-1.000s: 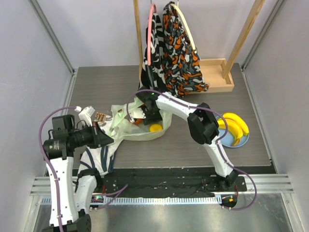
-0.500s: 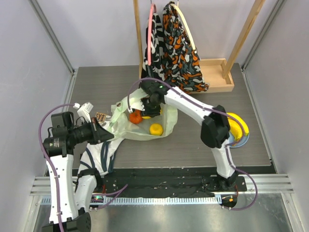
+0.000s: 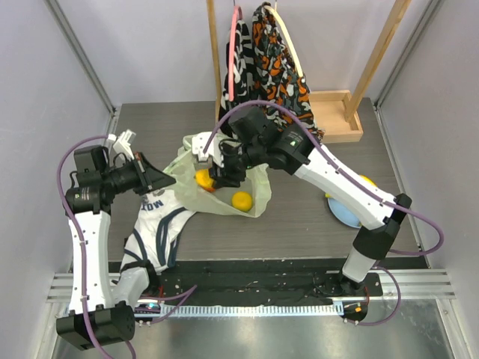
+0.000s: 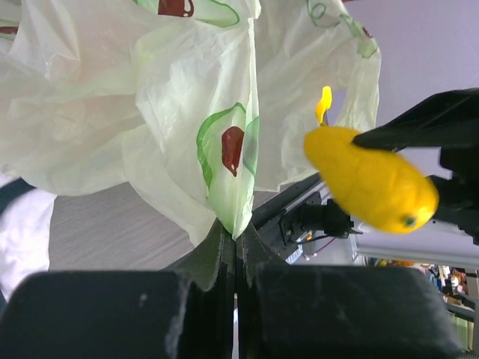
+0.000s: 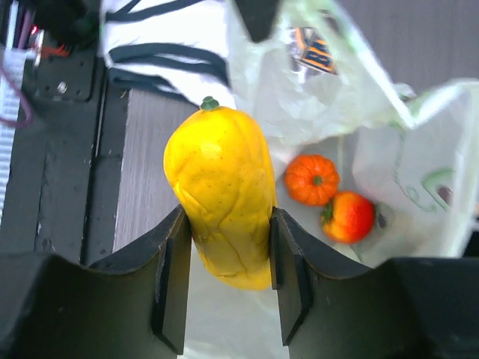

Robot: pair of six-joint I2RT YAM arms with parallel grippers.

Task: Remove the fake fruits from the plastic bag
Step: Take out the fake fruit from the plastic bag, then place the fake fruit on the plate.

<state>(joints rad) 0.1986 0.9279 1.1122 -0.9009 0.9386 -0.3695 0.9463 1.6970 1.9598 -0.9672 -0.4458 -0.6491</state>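
the right fingers (image 5: 172, 280) grip a probably light, slick yellow fruit (image 5: 221, 202) across its middle just above the bag (image 4: 172, 97), whose flimsy edge the left fingers (image 4: 206, 265) pinch tight; two orange fruits (image 5: 311, 180) lie inside the bag.

White navy-striped garment (image 3: 152, 223) near-left; patterned cloths (image 3: 275, 78) hanging on wooden rack (image 3: 338, 137); blue plate (image 3: 343, 212) right.

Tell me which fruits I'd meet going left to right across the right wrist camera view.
The yellow fruit in the right gripper → small orange pumpkin → orange-red fruit, the last two inside the plastic bag.
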